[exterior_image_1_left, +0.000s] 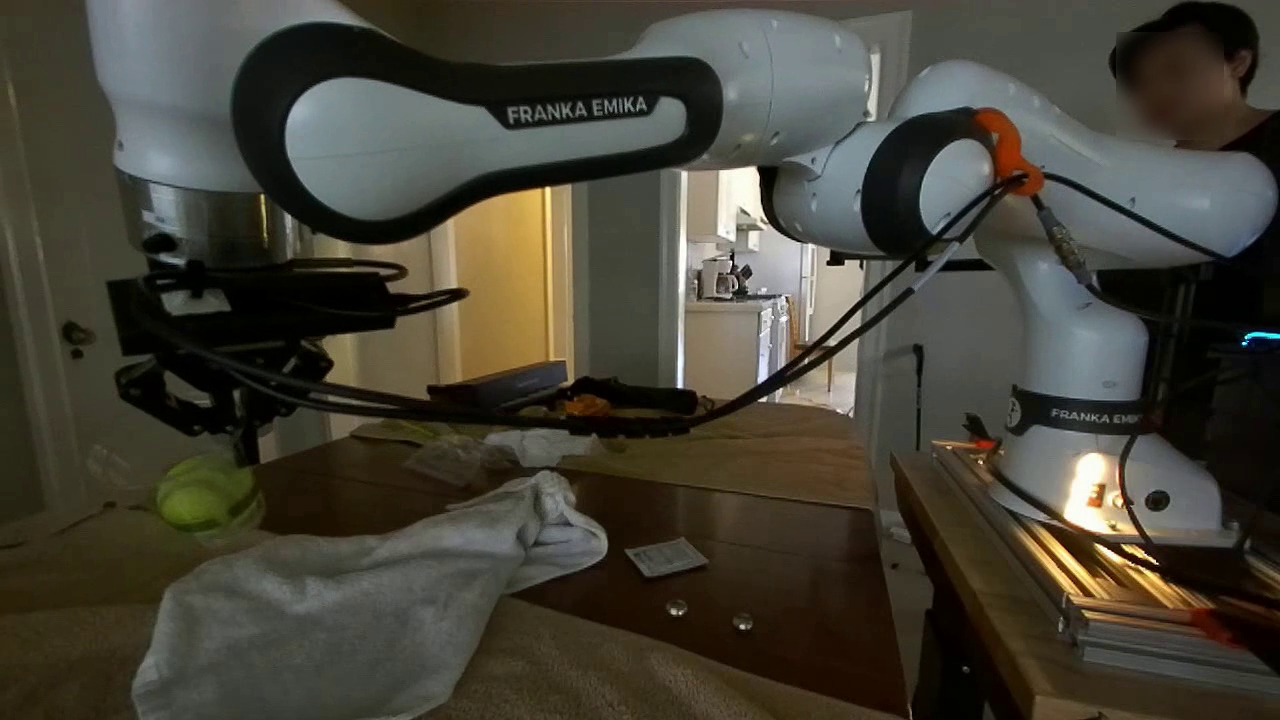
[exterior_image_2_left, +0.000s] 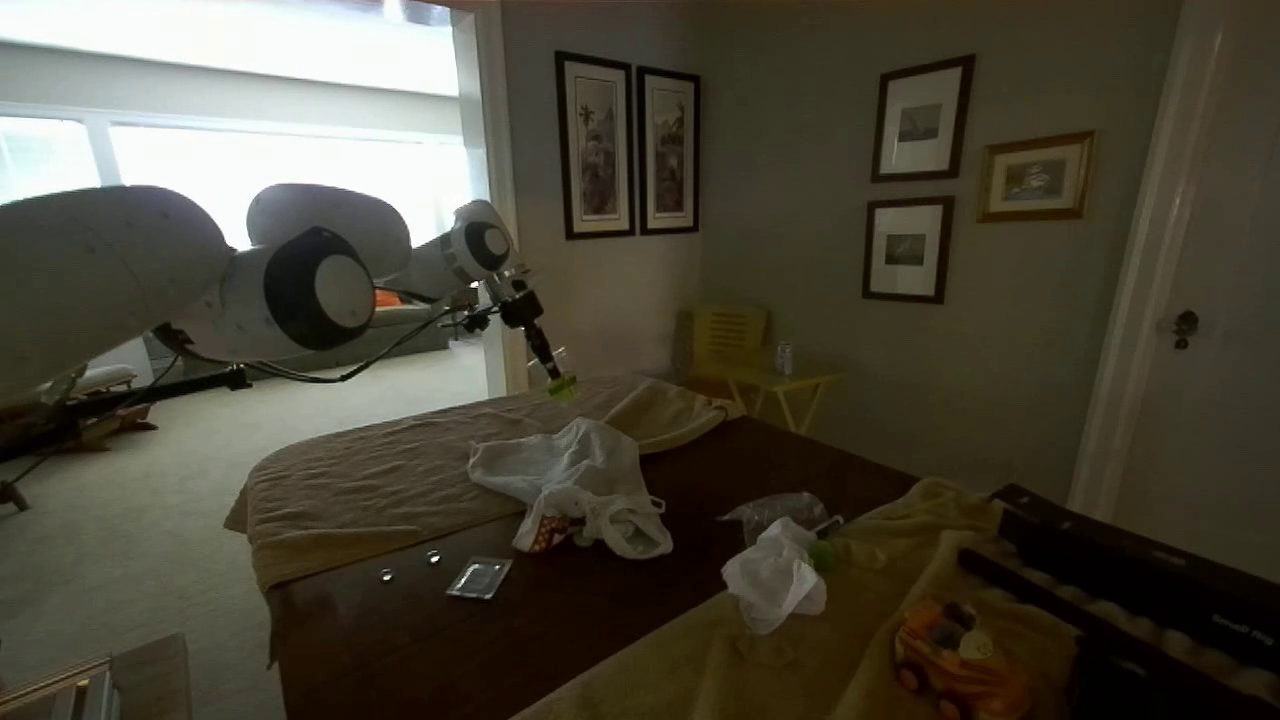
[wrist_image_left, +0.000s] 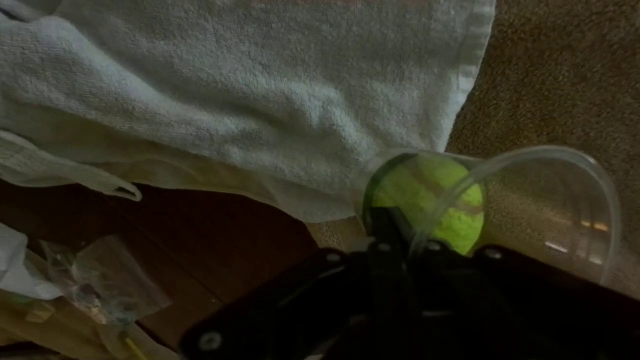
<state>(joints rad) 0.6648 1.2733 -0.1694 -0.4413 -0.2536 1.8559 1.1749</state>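
The end effector (exterior_image_1_left: 246, 446) is clamped on the wall of the clear cup (wrist_image_left: 560, 151) near the rim, jaws together with just thin plastic between, out over the blanket (exterior_image_2_left: 380, 480) on the desk (exterior_image_1_left: 790, 560), well away from the edge nearest the base (exterior_image_1_left: 1050, 470). And there's the ball (wrist_image_left: 424, 194) inside the cup! The towel (exterior_image_1_left: 350, 600) sprawls just beside; whether the cup touches down, I can't tell. Over by that base-side edge: packet (exterior_image_1_left: 666, 557) and two beads (exterior_image_1_left: 676, 608).

This is a home, with framed pictures (exterior_image_2_left: 599, 146), carpet (exterior_image_2_left: 160, 510), kitchen cabinets (exterior_image_1_left: 727, 350) and a coffee maker (exterior_image_1_left: 717, 279).
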